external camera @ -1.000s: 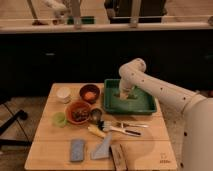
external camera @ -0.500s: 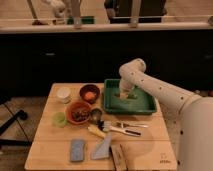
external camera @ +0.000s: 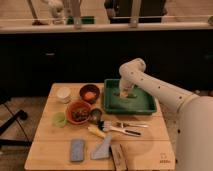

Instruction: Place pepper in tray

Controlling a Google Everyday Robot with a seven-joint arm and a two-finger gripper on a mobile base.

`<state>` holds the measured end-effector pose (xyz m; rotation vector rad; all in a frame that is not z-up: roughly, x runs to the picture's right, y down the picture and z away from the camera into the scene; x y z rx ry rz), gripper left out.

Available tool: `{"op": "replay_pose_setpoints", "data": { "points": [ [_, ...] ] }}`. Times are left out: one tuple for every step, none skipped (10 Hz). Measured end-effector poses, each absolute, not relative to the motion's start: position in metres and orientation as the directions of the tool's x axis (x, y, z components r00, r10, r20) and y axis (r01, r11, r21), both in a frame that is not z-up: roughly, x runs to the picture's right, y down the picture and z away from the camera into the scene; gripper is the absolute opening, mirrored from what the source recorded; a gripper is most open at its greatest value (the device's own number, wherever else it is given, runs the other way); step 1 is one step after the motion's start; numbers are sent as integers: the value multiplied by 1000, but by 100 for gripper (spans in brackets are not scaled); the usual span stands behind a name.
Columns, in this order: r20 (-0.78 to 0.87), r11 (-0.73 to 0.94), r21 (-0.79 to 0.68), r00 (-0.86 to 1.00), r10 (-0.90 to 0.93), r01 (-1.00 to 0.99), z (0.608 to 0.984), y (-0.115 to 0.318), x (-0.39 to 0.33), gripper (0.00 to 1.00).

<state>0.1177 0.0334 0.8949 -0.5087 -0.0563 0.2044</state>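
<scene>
Green tray (external camera: 148,105) lies under the gripper (external camera: 123,94), which reaches down inside it; whether the fingers grasp anything, I cannot tell. Bowls (external camera: 89,93) sit left of them.

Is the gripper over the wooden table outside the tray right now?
No, the gripper is down inside the green tray, near its back left part, not over the bare table.

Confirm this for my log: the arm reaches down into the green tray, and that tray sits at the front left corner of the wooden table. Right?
Not quite. The camera view shows the claw down inside the green tray, but that tray sits at the back right of the wooden table, not the front left corner. The rest stands.
</scene>
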Motion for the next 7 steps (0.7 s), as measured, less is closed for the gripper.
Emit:
{"op": "replay_pose_setpoints", "data": {
  "points": [
    [2, 853, -490, 978, 210, -182, 896, 33, 119, 11],
    [3, 852, -490, 977, 211, -183, 897, 33, 120, 15],
    [5, 852, -491, 977, 212, -183, 898, 32, 120, 17],
    [6, 851, -492, 977, 212, -182, 899, 32, 120, 22],
    [7, 852, -492, 977, 213, -182, 900, 31, 119, 23],
    [9, 851, -493, 977, 214, -182, 901, 31, 120, 28],
    [9, 850, -494, 976, 216, -183, 902, 30, 121, 30]
  ]
}}
